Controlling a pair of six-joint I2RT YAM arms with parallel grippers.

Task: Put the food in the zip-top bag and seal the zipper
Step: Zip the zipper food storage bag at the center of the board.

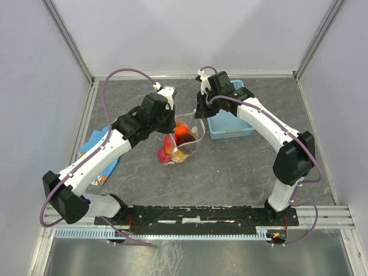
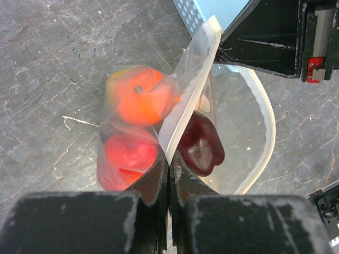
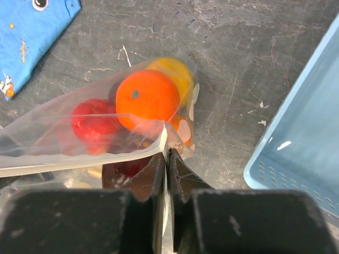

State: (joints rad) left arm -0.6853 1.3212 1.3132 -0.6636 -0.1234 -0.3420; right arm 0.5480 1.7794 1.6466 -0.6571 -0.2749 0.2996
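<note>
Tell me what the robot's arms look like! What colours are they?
The left arm and right arm have smooth white tubes joined by chunky black joints. A thin purple cable loops along each. The left gripper and right gripper have flat black fingers with scuffed whitish edges.

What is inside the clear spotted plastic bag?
An orange toy fruit, a red toy fruit, a yellow toy fruit and a dark maroon toy pepper show inside the bag. Anything under them is covered.

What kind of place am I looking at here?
Probably a robotics lab work cell, not a home kitchen: a left arm and right arm bolted to a rail at the table edge, plain panels in metal framing around it, and toy food in a zip-top bag as props.
</note>
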